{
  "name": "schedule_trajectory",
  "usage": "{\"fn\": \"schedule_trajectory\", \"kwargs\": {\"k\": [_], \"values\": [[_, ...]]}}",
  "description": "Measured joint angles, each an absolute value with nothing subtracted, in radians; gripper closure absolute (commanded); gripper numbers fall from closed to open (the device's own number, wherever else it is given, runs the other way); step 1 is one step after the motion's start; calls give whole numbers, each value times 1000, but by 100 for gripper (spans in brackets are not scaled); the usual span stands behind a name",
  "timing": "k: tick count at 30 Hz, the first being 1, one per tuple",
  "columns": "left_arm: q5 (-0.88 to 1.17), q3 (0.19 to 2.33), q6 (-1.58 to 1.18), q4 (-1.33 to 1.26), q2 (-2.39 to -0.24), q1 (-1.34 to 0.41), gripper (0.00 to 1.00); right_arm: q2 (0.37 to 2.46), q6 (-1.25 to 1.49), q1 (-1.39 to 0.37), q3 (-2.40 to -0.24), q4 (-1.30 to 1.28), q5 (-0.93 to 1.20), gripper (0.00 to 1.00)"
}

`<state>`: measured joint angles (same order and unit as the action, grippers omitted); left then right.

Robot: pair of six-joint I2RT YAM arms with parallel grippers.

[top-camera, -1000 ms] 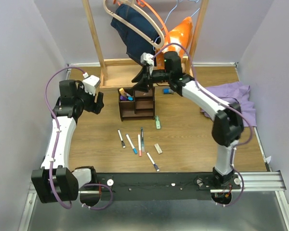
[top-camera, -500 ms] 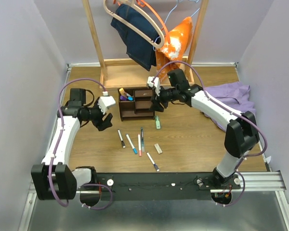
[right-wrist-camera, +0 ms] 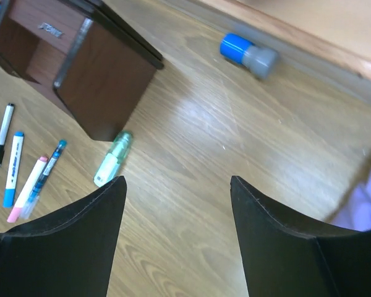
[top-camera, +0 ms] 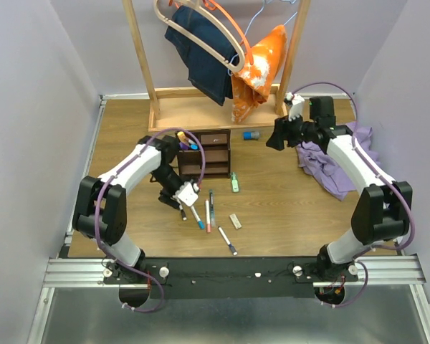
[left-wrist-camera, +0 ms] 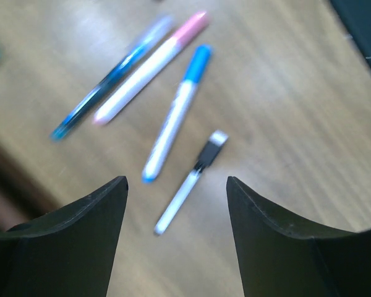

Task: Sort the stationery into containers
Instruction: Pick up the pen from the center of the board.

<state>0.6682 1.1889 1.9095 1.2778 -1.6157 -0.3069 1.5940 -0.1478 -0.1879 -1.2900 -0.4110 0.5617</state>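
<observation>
Several pens lie on the wood in front of the dark brown organizer point(top-camera: 213, 159) point(right-wrist-camera: 105, 80). My left gripper point(top-camera: 170, 201) point(left-wrist-camera: 176, 180) hangs open just above them, with a black-tipped white pen point(left-wrist-camera: 188, 185) between its fingers but untouched. Beyond it lie a blue-tipped pen point(left-wrist-camera: 173, 114), a pink-tipped pen point(left-wrist-camera: 148, 68) and a translucent blue pen point(left-wrist-camera: 105, 80). A green highlighter point(top-camera: 234, 182) point(right-wrist-camera: 111, 159) rests right of the organizer. A blue-capped item point(top-camera: 252, 135) point(right-wrist-camera: 247, 52) lies near the rack base. My right gripper point(top-camera: 274, 136) point(right-wrist-camera: 176, 179) is open and empty over bare wood beside it. A beige eraser point(top-camera: 235, 221) and another black-tipped pen point(top-camera: 228, 241) lie nearer me.
A light-wood clothes rack point(top-camera: 140, 64) stands at the back with a dark garment point(top-camera: 204, 61) and an orange one point(top-camera: 261, 61) hanging. A purple cloth point(top-camera: 344, 161) point(right-wrist-camera: 365, 210) is heaped at the right. Grey walls close in both sides.
My left arm swung from left of the organizer to low over the pens. My right gripper pulled back from the organizer toward the right and opened wider.
</observation>
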Motion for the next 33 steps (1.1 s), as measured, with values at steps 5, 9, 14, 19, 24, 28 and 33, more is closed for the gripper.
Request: {"fn": "schedule_trajectory", "kwargs": {"k": [5,9,14,19,24,28,33], "values": [[603,1137,1950,1315,-1616,-394,38,1545,-86,-147,-1239,-411,547,24],[559,1136,1966,1327,-1628,-424,43,1527,-67,-146,-1229,-410,547,24],[524,1114,1973,1300,-1663,-444,47,1525,-56,-132,-1225,-406,547,24],[505,1046,1975,1231,-1666,-447,49,1526,-49,-123,-1225,-404,547,24],[500,1017,1976,1165,-1668,-448,51,1527,-42,-118,-1225,-400,548,24],[500,1009,1976,1106,-1676,-456,57,1528,-37,-116,-1220,-386,548,24],[490,996,1979,1062,-1691,-473,69,1530,-33,-116,-1206,-384,548,24]]}}
